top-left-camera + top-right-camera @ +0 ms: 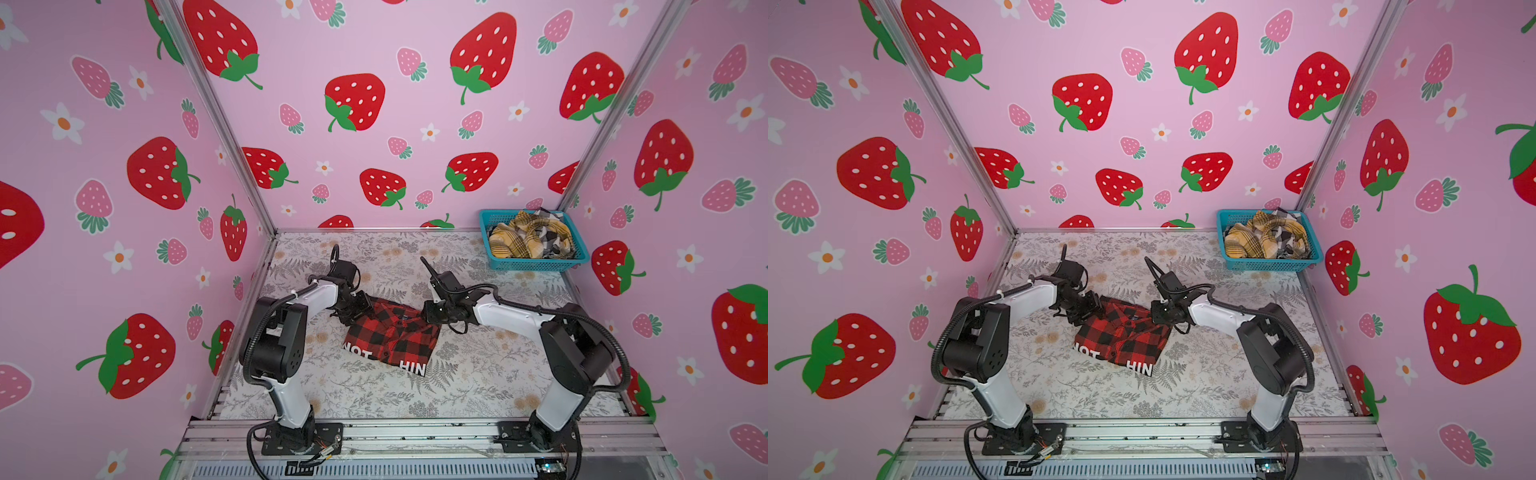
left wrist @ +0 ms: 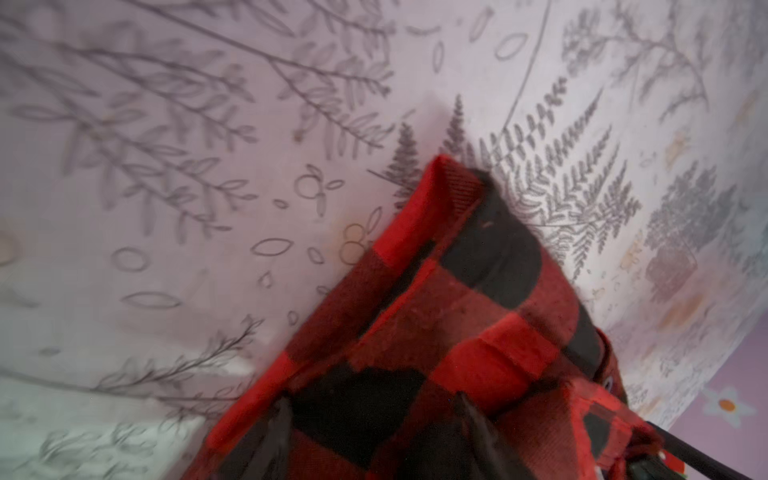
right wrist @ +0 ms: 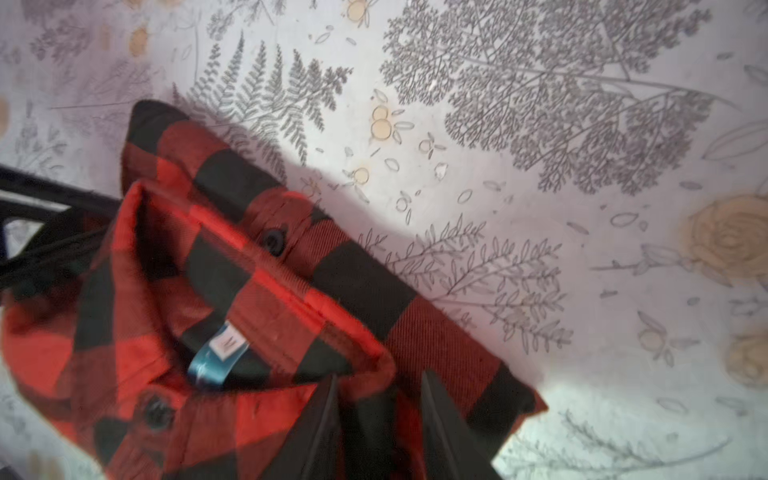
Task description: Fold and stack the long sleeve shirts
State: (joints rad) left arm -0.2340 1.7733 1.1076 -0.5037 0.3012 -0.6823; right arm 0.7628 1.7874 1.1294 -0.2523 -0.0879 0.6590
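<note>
the folded red-and-black shirt (image 1: 390,338) lies central on the table (image 1: 478,374) — soft, light, apt to sag open if lifted by one edge. left gripper (image 2: 376,432) and right gripper (image 3: 382,419) sit at its far corners, jaws parted; pinching both corners together looks safest.

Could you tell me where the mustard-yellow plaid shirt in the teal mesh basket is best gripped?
Probably a raised fold of the mustard-yellow plaid shirt, pinched from above: it lies crumpled in the teal mesh basket, whose walls block the sides.
</note>
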